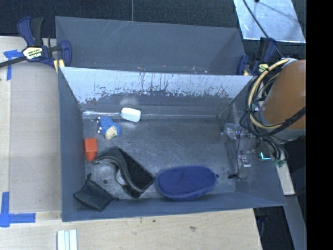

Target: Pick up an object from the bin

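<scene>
My gripper hangs low at the bin's right side, close to the right wall, with nothing seen in it. The nearest loose thing is a dark blue oval pouch lying on the floor by the front wall, a little to the gripper's left. Further left lies a black curved tool with a grey part.
Along the left side lie a black flat pad in the front corner, an orange block, a small blue and cream toy and a white oblong piece near the back wall. The arm's orange cover and cables sit above the right rim.
</scene>
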`<state>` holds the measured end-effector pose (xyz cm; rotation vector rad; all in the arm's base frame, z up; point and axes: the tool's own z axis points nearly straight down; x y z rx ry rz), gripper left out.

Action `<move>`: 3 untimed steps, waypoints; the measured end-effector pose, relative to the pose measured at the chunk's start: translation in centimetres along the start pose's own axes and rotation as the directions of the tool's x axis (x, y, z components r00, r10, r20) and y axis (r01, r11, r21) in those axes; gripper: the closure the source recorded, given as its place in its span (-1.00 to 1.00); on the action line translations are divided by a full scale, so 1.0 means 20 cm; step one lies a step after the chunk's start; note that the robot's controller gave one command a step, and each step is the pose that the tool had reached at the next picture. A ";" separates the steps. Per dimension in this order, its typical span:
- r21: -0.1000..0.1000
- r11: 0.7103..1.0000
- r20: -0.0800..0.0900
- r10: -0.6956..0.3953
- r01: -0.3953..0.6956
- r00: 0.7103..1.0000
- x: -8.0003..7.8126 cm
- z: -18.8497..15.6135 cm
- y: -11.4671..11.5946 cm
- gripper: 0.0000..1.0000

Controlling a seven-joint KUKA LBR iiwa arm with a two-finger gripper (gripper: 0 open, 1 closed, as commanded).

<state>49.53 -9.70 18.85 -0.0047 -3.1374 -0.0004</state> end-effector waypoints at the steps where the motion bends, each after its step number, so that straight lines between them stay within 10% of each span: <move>1: 0.007 0.939 0.017 -0.343 0.343 0.939 0.04 0.59 0.20 -1.00; 2: 0.004 0.939 0.010 -0.343 0.343 0.939 0.05 0.59 0.20 1.00; 3: 0.008 0.951 0.016 -0.308 0.308 0.951 -0.15 -0.06 0.09 1.00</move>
